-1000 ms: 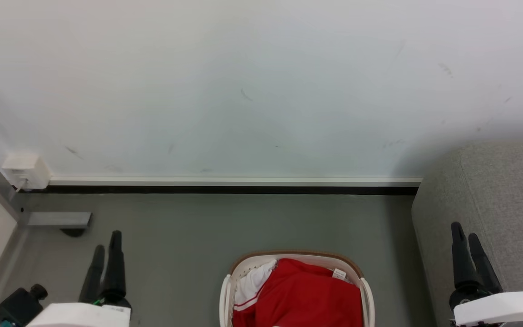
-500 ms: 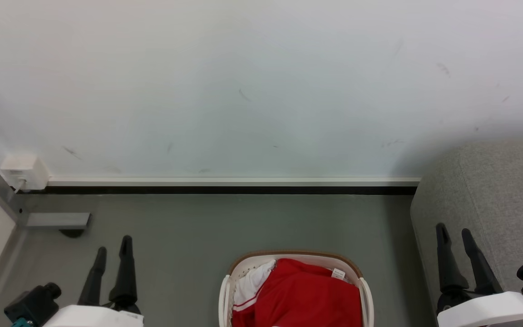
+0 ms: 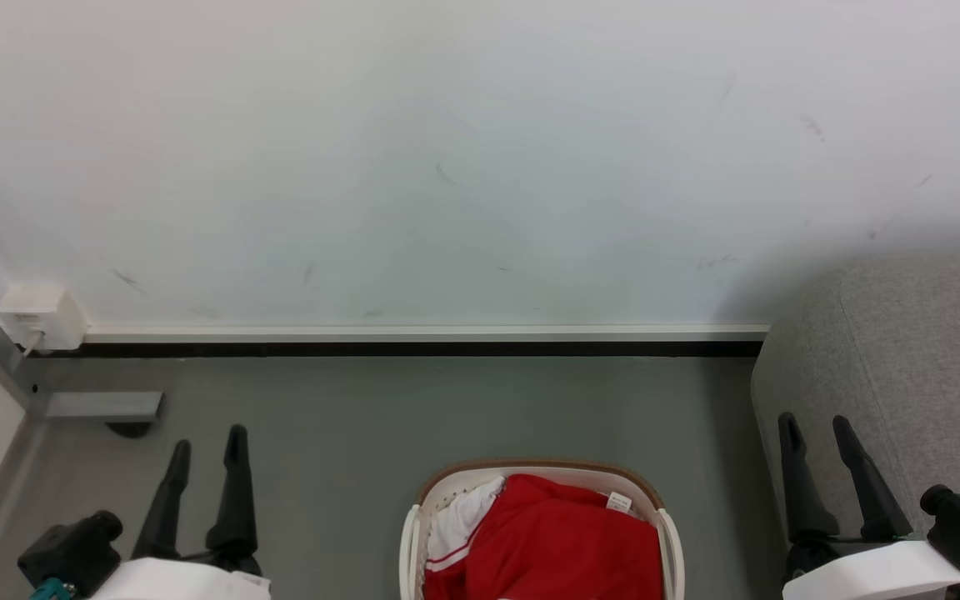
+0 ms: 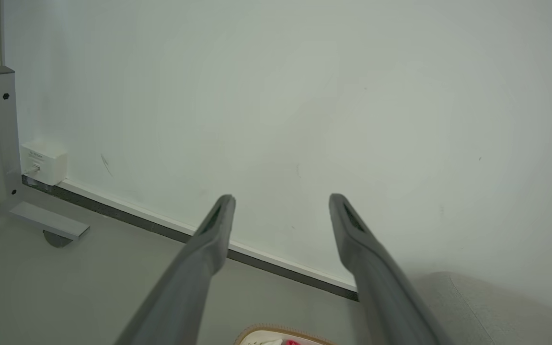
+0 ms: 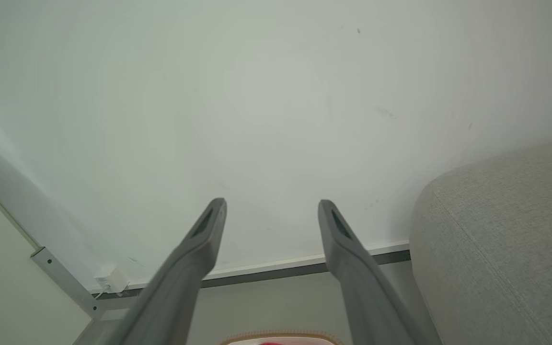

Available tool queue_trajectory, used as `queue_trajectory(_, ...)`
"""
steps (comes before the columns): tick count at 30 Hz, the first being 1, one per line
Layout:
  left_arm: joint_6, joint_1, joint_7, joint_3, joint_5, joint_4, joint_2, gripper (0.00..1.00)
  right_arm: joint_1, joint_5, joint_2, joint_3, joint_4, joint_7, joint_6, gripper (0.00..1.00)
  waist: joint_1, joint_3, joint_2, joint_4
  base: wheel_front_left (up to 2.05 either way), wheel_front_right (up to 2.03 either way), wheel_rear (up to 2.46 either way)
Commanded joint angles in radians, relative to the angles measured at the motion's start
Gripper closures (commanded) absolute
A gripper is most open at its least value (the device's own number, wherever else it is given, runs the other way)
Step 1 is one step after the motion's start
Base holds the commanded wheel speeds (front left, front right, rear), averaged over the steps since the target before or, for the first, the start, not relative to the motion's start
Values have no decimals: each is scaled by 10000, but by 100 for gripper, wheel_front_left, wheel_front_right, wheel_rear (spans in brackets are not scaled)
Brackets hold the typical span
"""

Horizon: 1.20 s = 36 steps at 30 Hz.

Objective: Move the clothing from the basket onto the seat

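Two wide-open, empty grippers flank the basket [image 3: 540,465]: left gripper [image 3: 209,439], right gripper [image 3: 815,421]. The clothing [image 3: 555,542] lies heaped inside it, below both; I reckon the right nearer, the seat [image 3: 905,358] on the basket's right

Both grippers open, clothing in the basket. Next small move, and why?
Probably bring the right gripper down over the clothing in the basket: both it and the left gripper stand open and empty, flanking the basket, and the seat is on that side.
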Motion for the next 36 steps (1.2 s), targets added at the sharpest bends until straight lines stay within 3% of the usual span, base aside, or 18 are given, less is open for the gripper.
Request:
queue_trajectory(1, 27, 4, -119, -5, 360, -134, 103, 0, -193, -317, 0, 44, -87, -111, -11, 0, 0, -2, 0, -5, 0, 0, 0)
queue_trajectory(36, 22, 168, -891, 67, 3457, -320, 92, 0, -222, -2895, 22, 624, -209, -880, -15, 0, 0, 89, 0, -199, 0, 0, 0)
